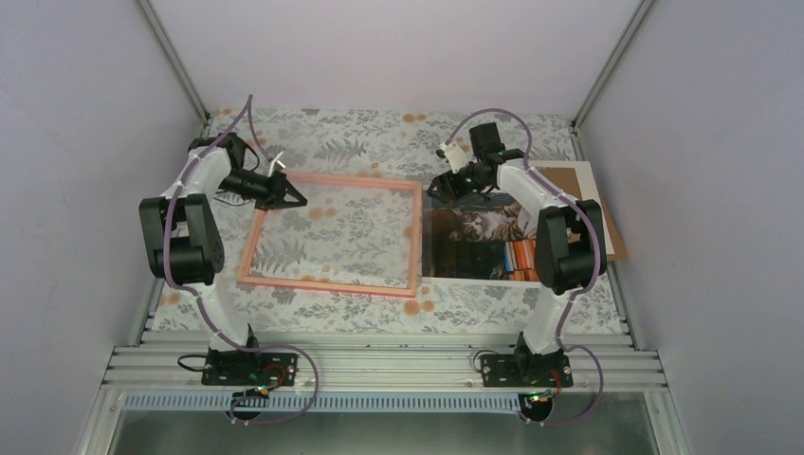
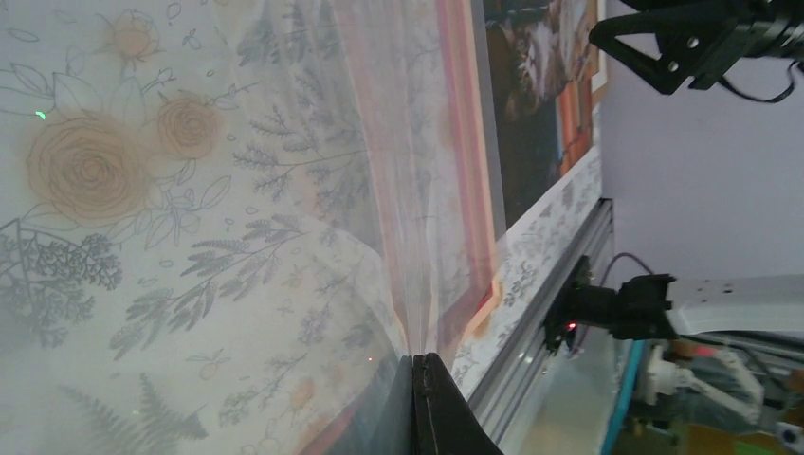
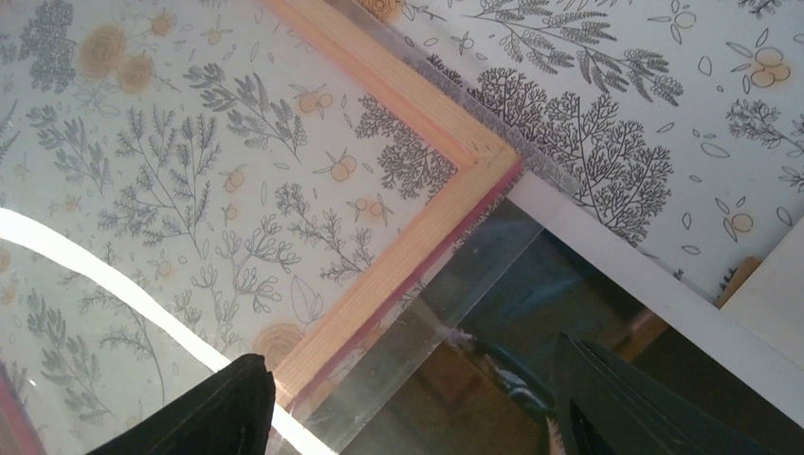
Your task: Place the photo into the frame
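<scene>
Left pincer (image 1: 289,196) clenched at the far-left corner of the frame (image 1: 360,179); wrist view shows its fingers (image 2: 438,408) pressed together on the thin clear pane (image 2: 379,142). Right pincer (image 1: 444,186) released, jaws wide, over the frame's far-right corner.

Table (image 1: 379,133), floral-patterned, carries everything. Frame left of centre, only the pattern showing through it. Photo (image 1: 474,237) just beside it on the right, outside it; edges touching or overlapping, cannot tell. Brown board (image 1: 553,173) farther right.

Judgement: early. Photo not yet in; inserting and backing remain.

Count: two pincers, one frame, one photo, one board.
</scene>
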Tool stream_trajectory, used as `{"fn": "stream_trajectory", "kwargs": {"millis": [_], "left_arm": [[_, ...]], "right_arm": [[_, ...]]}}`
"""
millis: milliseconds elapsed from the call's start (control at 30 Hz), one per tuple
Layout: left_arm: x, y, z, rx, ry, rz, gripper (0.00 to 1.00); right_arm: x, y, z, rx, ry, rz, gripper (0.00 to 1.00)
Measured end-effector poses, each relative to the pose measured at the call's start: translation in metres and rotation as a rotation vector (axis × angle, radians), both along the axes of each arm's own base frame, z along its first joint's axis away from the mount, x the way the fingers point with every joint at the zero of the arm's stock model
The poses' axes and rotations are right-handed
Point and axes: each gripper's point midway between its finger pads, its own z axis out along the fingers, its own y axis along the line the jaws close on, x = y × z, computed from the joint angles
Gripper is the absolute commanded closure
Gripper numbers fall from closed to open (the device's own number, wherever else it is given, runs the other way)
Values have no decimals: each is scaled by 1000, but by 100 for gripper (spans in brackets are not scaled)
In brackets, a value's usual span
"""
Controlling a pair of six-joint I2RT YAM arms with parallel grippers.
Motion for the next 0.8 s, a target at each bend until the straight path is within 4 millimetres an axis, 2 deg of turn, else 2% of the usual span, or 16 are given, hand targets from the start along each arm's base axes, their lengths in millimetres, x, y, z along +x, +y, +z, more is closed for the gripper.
{"fn": "stream_trajectory", "kwargs": {"millis": [133, 333, 567, 800], "left_arm": [[-5, 2, 4, 63, -52, -14, 98], [-7, 11, -12, 117, -45, -12, 98], [-10, 16, -37, 145, 7, -18, 98], [-9, 27, -51, 152, 45, 1, 98]], "right_arm": [[-3, -1, 1, 0, 0, 0, 28], [0, 1, 4, -2, -10, 1, 29], [43, 22, 19, 2, -108, 14, 30], [69, 50, -3, -37, -126, 40, 32]]}}
